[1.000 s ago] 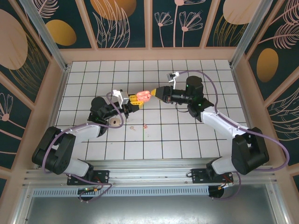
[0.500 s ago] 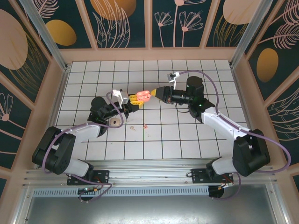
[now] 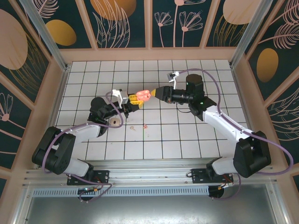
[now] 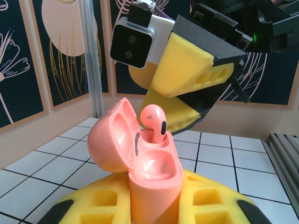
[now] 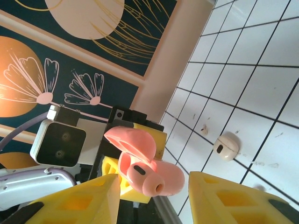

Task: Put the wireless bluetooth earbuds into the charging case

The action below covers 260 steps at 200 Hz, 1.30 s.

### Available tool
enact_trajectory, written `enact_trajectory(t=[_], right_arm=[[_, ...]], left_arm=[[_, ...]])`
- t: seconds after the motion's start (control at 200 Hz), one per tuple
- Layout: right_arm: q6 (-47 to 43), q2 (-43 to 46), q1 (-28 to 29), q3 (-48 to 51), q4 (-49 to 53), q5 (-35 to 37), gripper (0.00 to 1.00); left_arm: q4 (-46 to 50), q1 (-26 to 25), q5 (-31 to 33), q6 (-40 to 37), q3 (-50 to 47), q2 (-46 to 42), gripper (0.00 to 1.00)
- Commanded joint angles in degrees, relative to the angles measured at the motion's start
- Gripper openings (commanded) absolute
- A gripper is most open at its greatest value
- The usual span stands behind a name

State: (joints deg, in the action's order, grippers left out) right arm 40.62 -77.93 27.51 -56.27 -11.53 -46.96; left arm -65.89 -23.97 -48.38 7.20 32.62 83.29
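Top external view: the left gripper (image 3: 138, 100) and the right gripper (image 3: 155, 92) meet tip to tip above the middle of the white tiled table (image 3: 187, 140), a little toward its far edge. The left gripper is clamped on the salmon-pink charging case (image 3: 145, 95), which is held clear of the tiles. One loose earbud (image 3: 132, 126) and a second loose earbud (image 3: 146, 125), one cream-white, the other a tiny pinkish bit, lie on the tiles closer to the near edge than the case, well apart from both grippers.

Left wrist view: the case stands upright between the left gripper's yellow foam fingers (image 4: 103, 207), with its lid (image 4: 110, 140) swung open to the left. A seated earbud (image 4: 154, 119) stands stem-down in one well, its bulb above the rim. The right gripper's yellow fingers (image 4: 187, 70) hang just above and behind it.

Right wrist view: the right gripper's jaws stand apart and hold nothing. The open case and its earbud show in the gap beyond them, touched by neither finger.
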Motion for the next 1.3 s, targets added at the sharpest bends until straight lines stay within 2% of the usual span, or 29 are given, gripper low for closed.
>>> enact_trajectory(t=[0.0,0.175,0.28,0.405,0.541,0.671,0.791,0.916,1.296], right_arm=[[-4.31,1.66,0.18,-1.75,0.94,2.33,0.45],[-9.46,4.05,-0.59,-1.13,0.17,2.48,0.48],[-16.40,5.60,-1.32,-0.94,0.33,0.97,0.51],[-33.89,7.46,-1.69,-1.92,6.30,-1.45,0.57],[-58.06,9.39,-1.90,-2.87,14.66,-3.37,0.55],[-69.83,8.42,-2.02,-3.81,16.27,-2.40,0.52],[-73.92,3.47,-2.02,-8.88,20.10,-2.47,0.49],[-74.09,-0.26,-1.76,-11.50,19.15,-4.78,0.47],[-73.63,-4.47,-0.84,-14.66,20.23,-10.81,0.45]], left_arm=[[-2.60,-0.29,-0.57,0.89,1.57,-1.26,0.02],[-2.91,-0.29,-1.01,1.15,1.66,-1.25,0.02],[-3.06,-0.29,-1.51,1.42,1.90,-1.12,0.02],[-2.95,-0.29,-1.77,1.50,2.01,-1.28,0.02],[-3.00,-0.29,-1.81,1.37,1.63,-1.56,0.02],[-3.02,-0.29,-2.11,1.39,1.60,-1.59,0.02],[-2.94,-0.27,-2.09,1.30,1.70,-1.65,0.02],[-2.46,-0.29,-2.25,0.89,2.01,-1.70,0.02],[-2.50,-0.29,-2.23,0.88,2.01,-1.36,0.02]])
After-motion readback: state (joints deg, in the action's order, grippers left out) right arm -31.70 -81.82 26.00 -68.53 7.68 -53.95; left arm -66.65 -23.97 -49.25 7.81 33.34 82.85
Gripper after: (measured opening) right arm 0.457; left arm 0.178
